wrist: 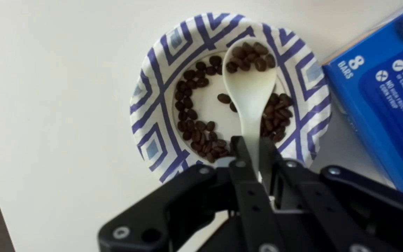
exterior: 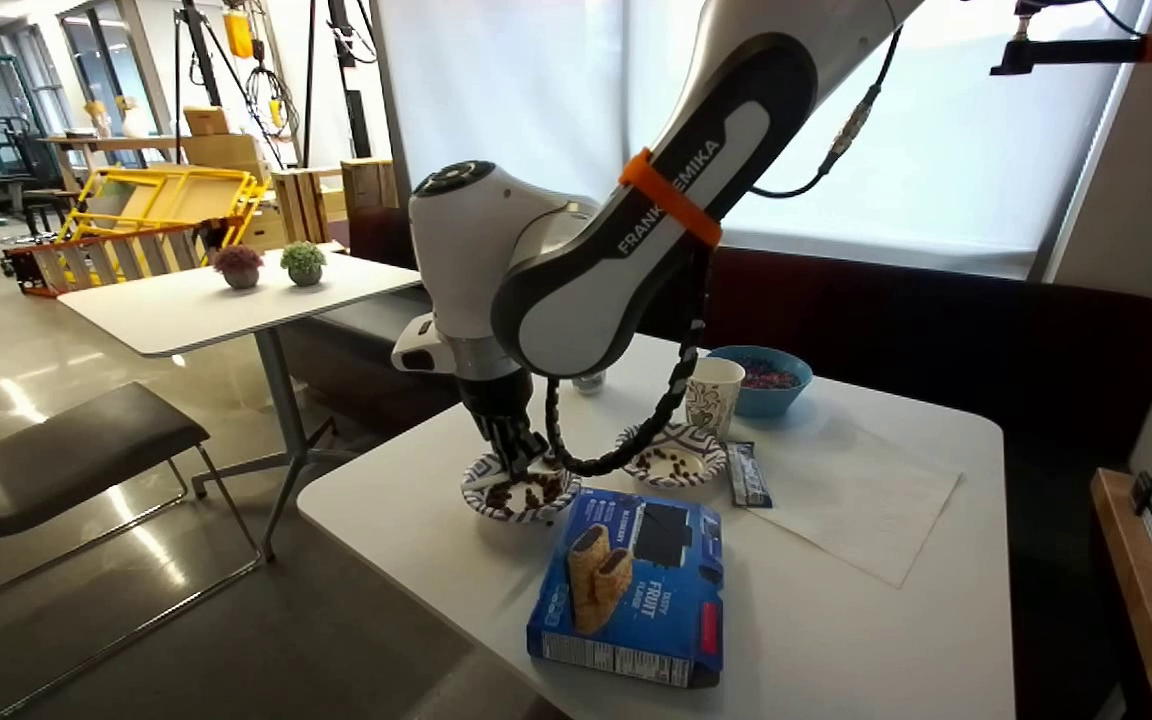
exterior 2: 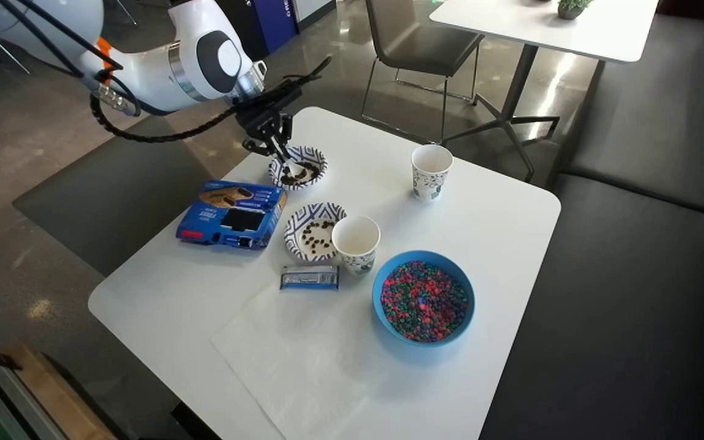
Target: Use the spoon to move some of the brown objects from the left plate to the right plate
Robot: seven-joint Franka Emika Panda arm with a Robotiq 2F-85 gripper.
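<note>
Snugly, the black pincer (wrist: 251, 144) squeezes the handle of a smooth white spoon (wrist: 251, 84), and the spoon's round end carries little oval brown beans (wrist: 252, 57) over the round left plate (wrist: 152, 115). More beans lie in bumpy heaps on that plate, which has zigzag purple lines on its rim. On the flat white counter (exterior 2: 492, 214), the right plate (exterior 2: 294, 231) holds some beans too, near a shiny blue packet (exterior 2: 309, 278).

Bent arm (exterior: 596, 290), clamped jaws downward
</note>
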